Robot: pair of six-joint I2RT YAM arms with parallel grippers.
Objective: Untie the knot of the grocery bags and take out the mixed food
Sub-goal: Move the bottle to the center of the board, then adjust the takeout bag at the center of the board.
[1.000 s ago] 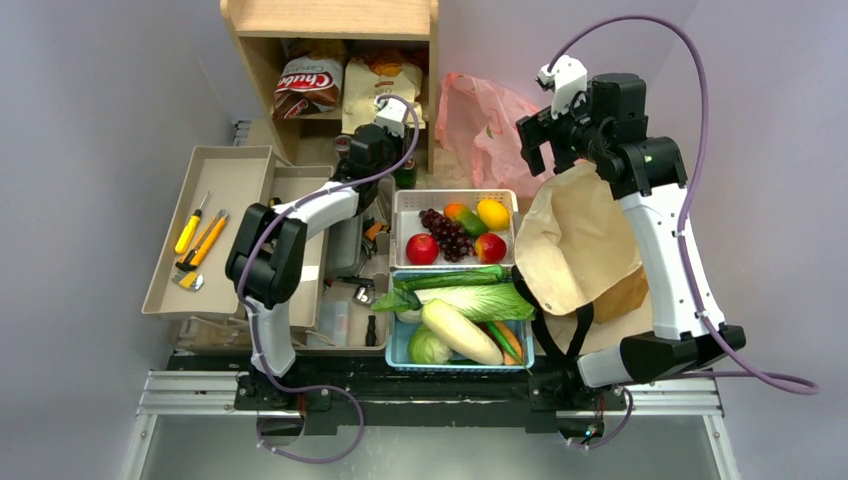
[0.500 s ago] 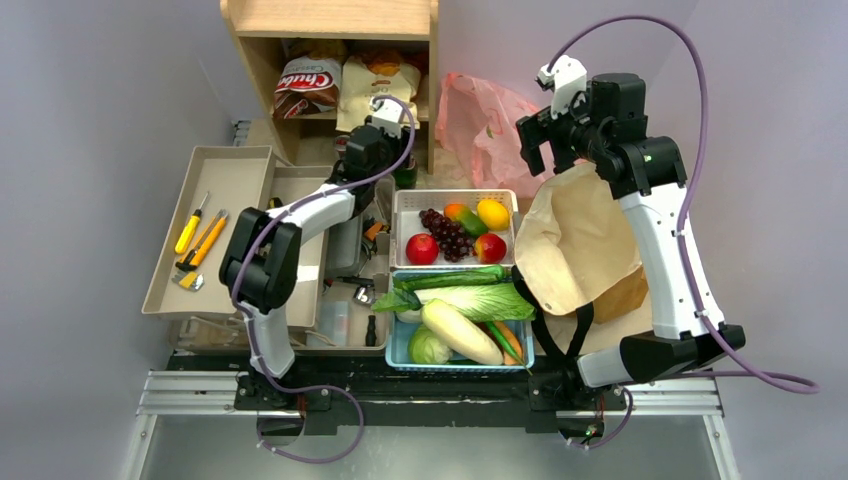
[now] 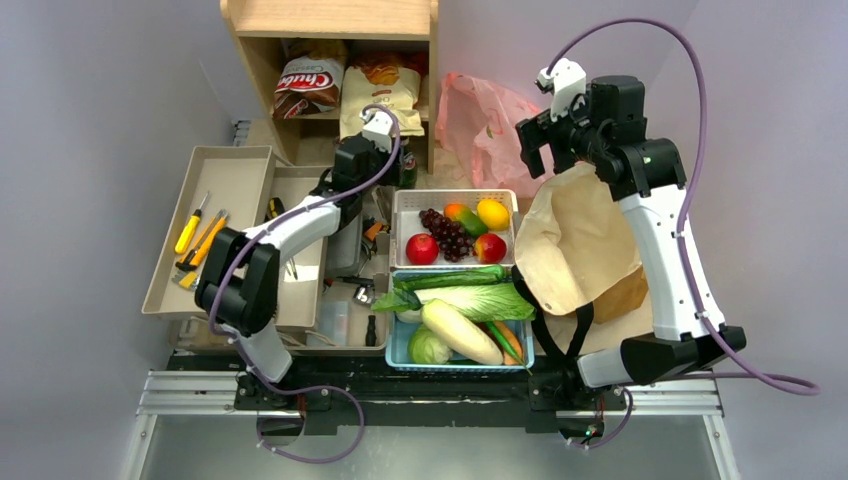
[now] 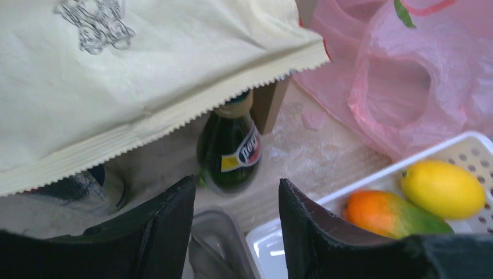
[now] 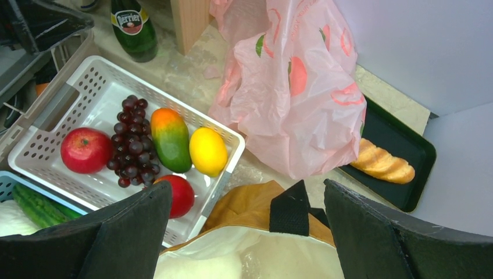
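Note:
The thin pink bag [image 3: 480, 125] lies slumped at the back, right of the shelf; it also shows in the right wrist view [image 5: 296, 87]. No knot shows on it. The brown paper bag [image 3: 580, 250] with black straps [image 5: 290, 215] lies open at the right. Apples, grapes and a mango fill a white basket [image 3: 403, 200]. Cucumber, napa cabbage, daikon and carrot fill a blue basket [image 3: 392, 350]. A tan snack bag [image 4: 116, 87] lies on the shelf. My left gripper [image 4: 237, 183] is open and empty below it. My right gripper [image 5: 247, 186] is open and empty above the paper bag's rim.
A green Perrier bottle [image 4: 229, 148] stands by the wooden shelf's post [image 3: 330, 20]. A brown Chubs bag [image 3: 308, 85] sits on the shelf. Grey trays [image 3: 215, 220] with tools lie at the left. A bread loaf [image 5: 381, 163] lies on a black tray behind the pink bag.
My left arm's elbow has swung left and its gripper has shifted away from the shelf. The right arm has not moved.

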